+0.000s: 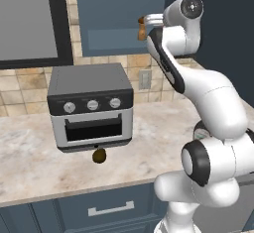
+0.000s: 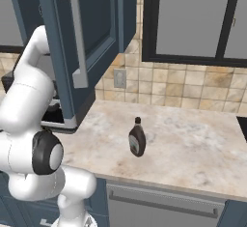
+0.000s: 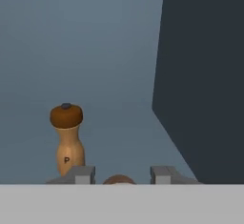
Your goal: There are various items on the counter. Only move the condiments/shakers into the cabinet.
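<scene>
The arm reaches up into the open blue-grey wall cabinet (image 1: 119,14), and at the cabinet's opening in the left base view the gripper (image 1: 144,29) is clenched around a small turned-wood shaker (image 1: 142,30). In the hand view that shaker's rounded top (image 3: 119,179) sits between the two finger tips (image 3: 82,174), which stand close on either side of it. Deeper inside, the brown-topped pepper shaker (image 3: 67,139), marked with a P, stands upright on the cabinet's flat shelf floor (image 3: 119,142), left of the gripper and toward the back wall, apart from the dark side wall on the right. Down on the marbled counter (image 2: 193,144), the dark syrup bottle (image 2: 137,137) stands upright in the open middle of the surface, well in from the front edge, right of the swung-open cabinet door (image 2: 79,37). The small round brown-green fruit (image 1: 99,155) lies on the counter just before the grey toaster oven (image 1: 90,105), under its front edge, a little back from the counter's front edge above the blue-grey drawer (image 1: 109,208)
</scene>
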